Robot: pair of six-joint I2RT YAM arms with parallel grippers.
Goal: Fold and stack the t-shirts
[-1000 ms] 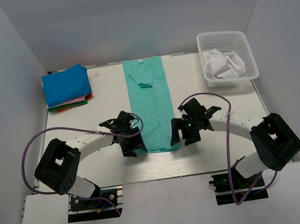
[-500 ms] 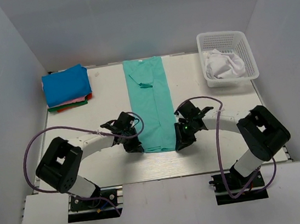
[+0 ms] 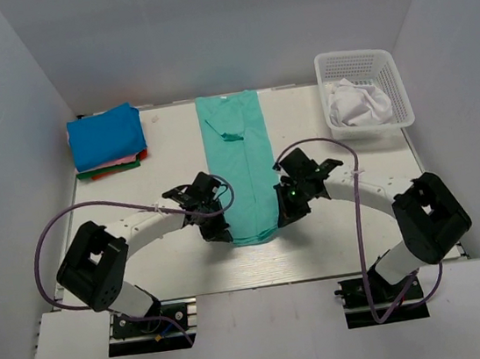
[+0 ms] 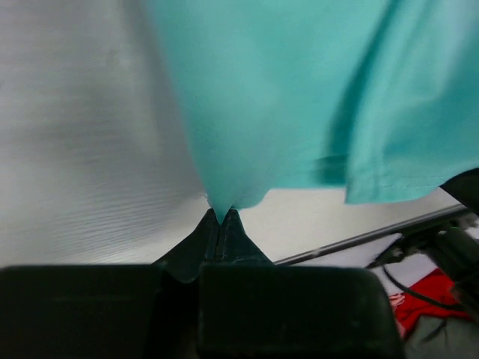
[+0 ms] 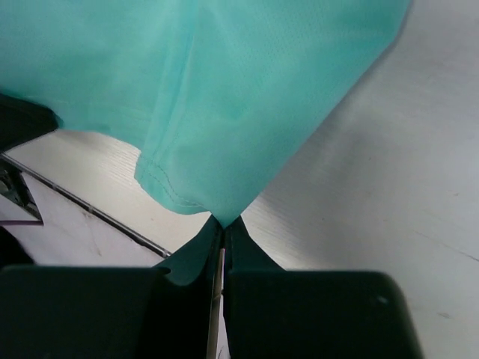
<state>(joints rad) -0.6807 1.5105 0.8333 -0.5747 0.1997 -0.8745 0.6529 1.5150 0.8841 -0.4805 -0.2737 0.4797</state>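
I am pinching my left hand (image 4: 219,215) and right hand (image 5: 223,222) shut on the near corners of the teal-green t-shirt (image 3: 238,162), ready to fold it.

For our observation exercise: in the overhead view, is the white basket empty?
No, a crumpled white shirt lies inside the basket.

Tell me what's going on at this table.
The robot is folding a teal-green t-shirt that lies lengthwise down the middle of the table. The left gripper and the right gripper are each shut on a near corner of its hem. At the far left sits a folded stack with a bright blue shirt on top. A white shirt lies crumpled in the basket at the far right.
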